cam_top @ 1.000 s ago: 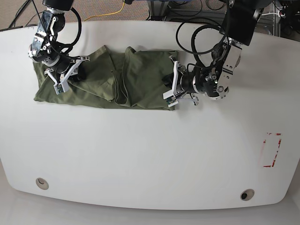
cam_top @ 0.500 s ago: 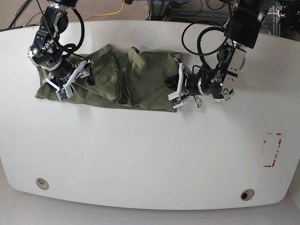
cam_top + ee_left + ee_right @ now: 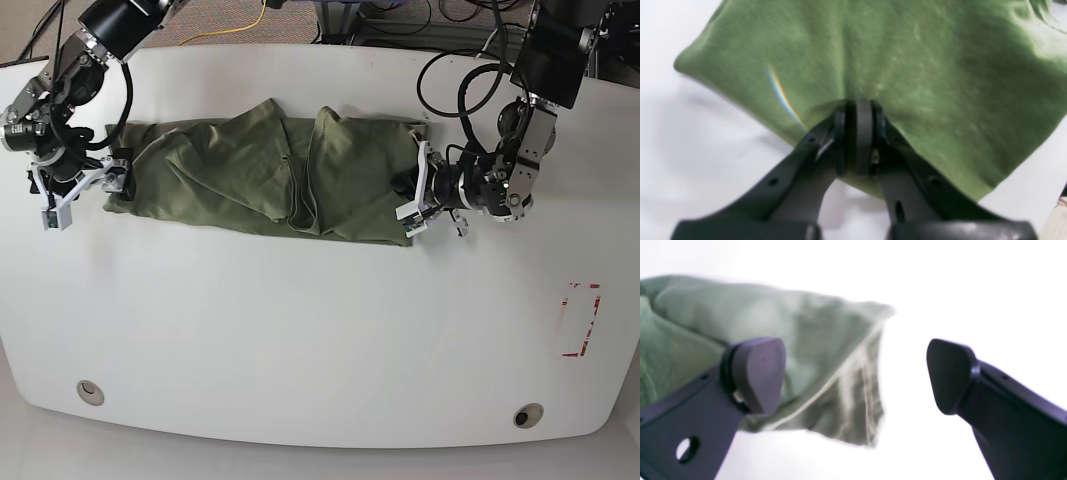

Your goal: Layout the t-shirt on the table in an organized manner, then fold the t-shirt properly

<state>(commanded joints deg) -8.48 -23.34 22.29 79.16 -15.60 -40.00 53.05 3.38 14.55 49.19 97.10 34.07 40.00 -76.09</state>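
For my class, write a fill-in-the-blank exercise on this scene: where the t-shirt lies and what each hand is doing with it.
1. The left hand is ____ on the edge of the t-shirt.
2. The right hand is ____, with nothing between its pads.
3. The t-shirt lies on the white ____.
4. The tape rectangle on the table is ____ in colour.

Missing words: shut; open; table; red

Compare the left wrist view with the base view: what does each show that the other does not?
Only the left wrist view shows the left gripper pads pinched shut on the t-shirt edge. Only the base view shows the whole table, its red tape rectangle, and the open right gripper at the shirt's other end. Both show green cloth on white tabletop.
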